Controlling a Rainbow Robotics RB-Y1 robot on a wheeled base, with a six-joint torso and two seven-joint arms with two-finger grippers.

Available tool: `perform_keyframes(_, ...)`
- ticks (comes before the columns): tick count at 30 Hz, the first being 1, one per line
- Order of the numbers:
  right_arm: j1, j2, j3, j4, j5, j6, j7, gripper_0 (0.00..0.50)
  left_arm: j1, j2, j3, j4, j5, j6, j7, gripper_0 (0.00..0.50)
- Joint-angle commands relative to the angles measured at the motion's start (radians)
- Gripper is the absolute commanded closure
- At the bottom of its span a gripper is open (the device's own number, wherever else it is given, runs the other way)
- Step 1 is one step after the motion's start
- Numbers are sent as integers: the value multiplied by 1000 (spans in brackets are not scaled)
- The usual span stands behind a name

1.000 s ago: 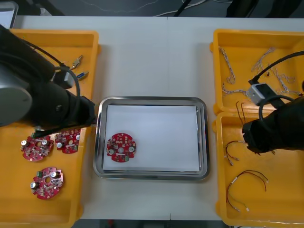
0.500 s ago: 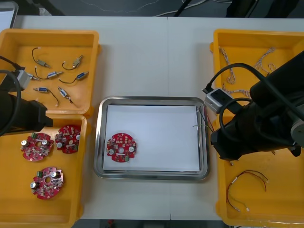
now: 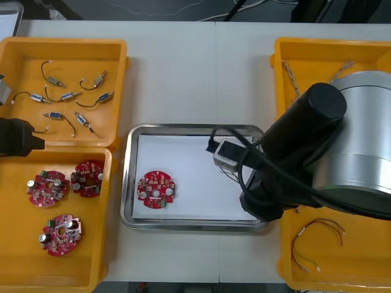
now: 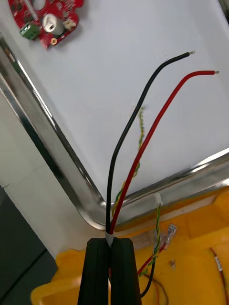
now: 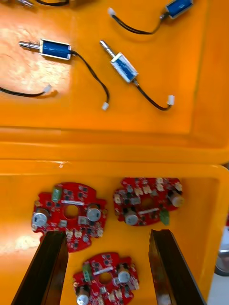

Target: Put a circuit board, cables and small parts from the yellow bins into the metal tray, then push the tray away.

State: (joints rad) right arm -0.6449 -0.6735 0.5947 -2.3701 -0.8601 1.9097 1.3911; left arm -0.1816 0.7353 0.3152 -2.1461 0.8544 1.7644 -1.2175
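Left of the tray [image 3: 128,183], at its near end, three spare boards [image 3: 60,234] are seen in the left bin [image 3: 18,268]. The left gripper [image 5: 107,232] is held above them, its fingers wide apart with nothing between them. Right of the tray, a loose cable [image 3: 317,238] is seen in the right bin [image 3: 366,268]. One board [image 3: 156,188] is laid inside the tray, toward its left side. Over the tray's right side the right gripper [image 4: 110,244] is clamped on a black and red cable [image 4: 144,150], whose bare ends are stretched out over the white inside. Left of the tray's far end, small parts [image 3: 67,97] are scattered in the far bin [image 3: 116,73].
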Motion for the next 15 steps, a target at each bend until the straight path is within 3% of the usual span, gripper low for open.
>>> perform_keyframes(1, -32, 43, 50, 54, 33, -47, 131, 500, -110, 33, -15, 91, -57, -8, -13, 0)
perform_keyframes(8, -42, 71, 137, 152, 115, -143, 256, 500, -222, 4, -71, 147, -170, 69, 141, 0)
perform_keyframes(15, -47, 98, 209, 266, 156, -247, 344, 500, -305, -17, -125, 210, -199, 84, 314, 0)
